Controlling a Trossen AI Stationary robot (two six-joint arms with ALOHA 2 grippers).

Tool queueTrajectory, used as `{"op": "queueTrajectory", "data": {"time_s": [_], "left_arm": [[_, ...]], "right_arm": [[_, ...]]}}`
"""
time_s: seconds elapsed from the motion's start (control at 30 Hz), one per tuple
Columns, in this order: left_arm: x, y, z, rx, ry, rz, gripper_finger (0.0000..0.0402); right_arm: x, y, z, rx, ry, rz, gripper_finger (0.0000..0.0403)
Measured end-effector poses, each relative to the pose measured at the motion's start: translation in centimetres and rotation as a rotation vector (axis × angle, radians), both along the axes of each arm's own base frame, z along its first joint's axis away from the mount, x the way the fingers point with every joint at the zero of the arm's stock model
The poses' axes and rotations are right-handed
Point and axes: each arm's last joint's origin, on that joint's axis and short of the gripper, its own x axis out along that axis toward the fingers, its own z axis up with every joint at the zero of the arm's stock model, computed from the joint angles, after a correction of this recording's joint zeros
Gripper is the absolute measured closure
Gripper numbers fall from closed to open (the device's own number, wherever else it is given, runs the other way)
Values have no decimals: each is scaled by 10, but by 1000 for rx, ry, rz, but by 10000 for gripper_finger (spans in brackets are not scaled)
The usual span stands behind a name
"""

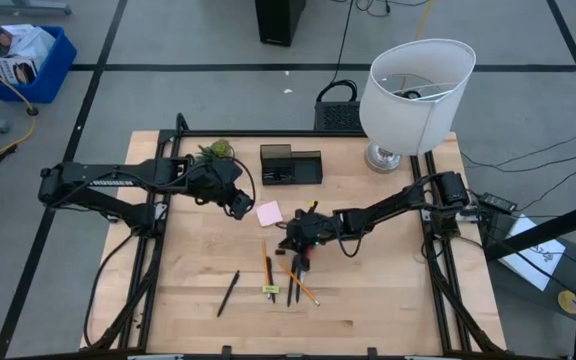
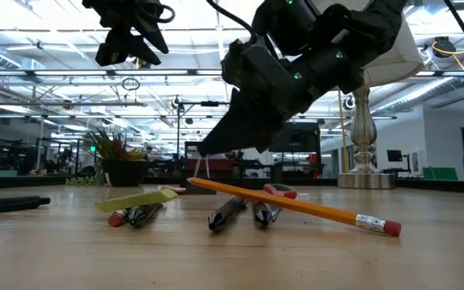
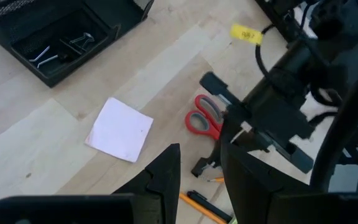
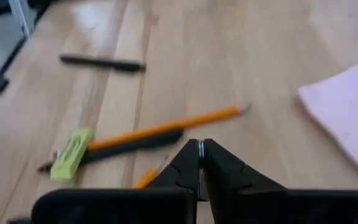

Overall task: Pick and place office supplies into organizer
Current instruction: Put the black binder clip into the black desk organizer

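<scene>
The office supplies lie loose on the wooden table. Near its middle are a pink sticky-note pad (image 1: pixel 269 213) (image 3: pixel 120 129), red-handled scissors (image 3: pixel 202 118), orange pencils (image 4: pixel 166 127) (image 2: pixel 296 205), black pens (image 1: pixel 228 293) (image 4: pixel 101 61) and a yellow-green piece (image 4: pixel 72 152) (image 2: pixel 139 199). The dark organizer (image 1: pixel 291 165) (image 3: pixel 55 37) stands toward the far edge and holds small metal bits. My right gripper (image 1: pixel 296 243) (image 4: pixel 201 149) (image 2: pixel 204 151) is shut and slants down just above the pencils and scissors. My left gripper (image 1: pixel 240 207) (image 3: pixel 201 180) is open and raised, beside the pad.
A small potted plant (image 1: pixel 215 150) stands left of the organizer. A big white lampshade lamp (image 1: pixel 413 95) sits at the far right corner. One orange pencil (image 2: pixel 296 205) lies tilted, its tip end propped on other items. Bare wood shows along the near edge (image 1: pixel 388 310).
</scene>
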Motion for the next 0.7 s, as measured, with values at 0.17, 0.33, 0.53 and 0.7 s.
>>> {"op": "queueTrajectory", "data": {"time_s": [0.17, 0.33, 0.53, 0.7], "left_arm": [[-4, 0, 4, 6, -15, -4, 282], [-9, -1, 8, 10, -34, -1, 282], [-10, -1, 11, 14, -52, 7, 282], [-10, -1, 10, 14, -51, 9, 282]], "right_arm": [[6, -16, 17, -12, -128, -76, 399], [7, -44, 25, -70, -194, -360, 396], [5, -78, 25, -59, -206, -583, 395], [4, -102, 33, -30, -292, -680, 395]]}}
